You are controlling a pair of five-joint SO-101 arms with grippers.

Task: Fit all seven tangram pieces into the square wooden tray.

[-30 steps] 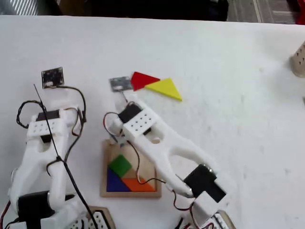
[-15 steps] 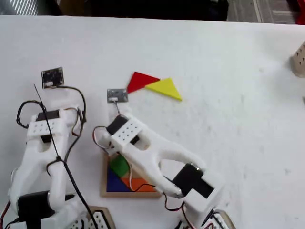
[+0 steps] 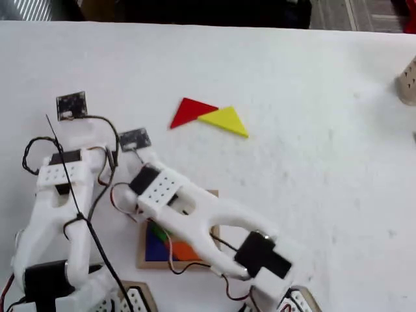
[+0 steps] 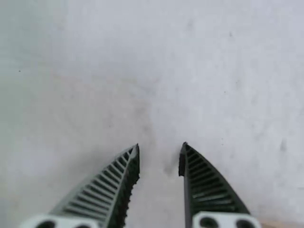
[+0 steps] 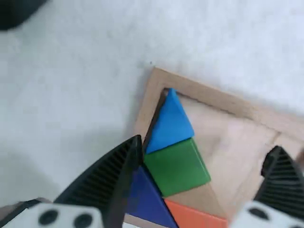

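- Swinging back from the loose pieces, the right arm [image 3: 195,218] is now lying across the square wooden tray [image 3: 144,263]. Its wrist end is sitting nearer the left arm [image 3: 55,195] and away from the red triangle [image 3: 190,110] it was beside a second ago. It is covering more of the tray than before.
- The left arm is keeping its earlier place at the left of the table [image 3: 312,169], and the red triangle and the yellow triangle [image 3: 226,121] are lying where they were.
- The right gripper [image 5: 206,145] is hanging over the tray with its pincer spread wide and nothing in it. One of its fingers [image 5: 114,185] is sitting over the tray's edge beside the dark blue triangle [image 5: 145,199], and the other is sitting over the opposite side of the tray.
- Inside the tray, the light blue triangle [image 5: 171,123] is pointing its tip into a corner, and the green square [image 5: 178,166] is touching its base.
- The dark blue triangle is resting against the green square, and the orange piece [image 5: 194,219] is lying just beside both.
- The remaining floor of the tray is showing as bare wood.
- The red triangle and the yellow triangle are lying flat on the table, touching at a corner and well apart from the tray.
- The left gripper [image 4: 160,147] is hovering over bare table with its pincer slightly parted and pinching nothing.
- A beige perforated object [image 3: 408,81] is standing at the table's right edge.
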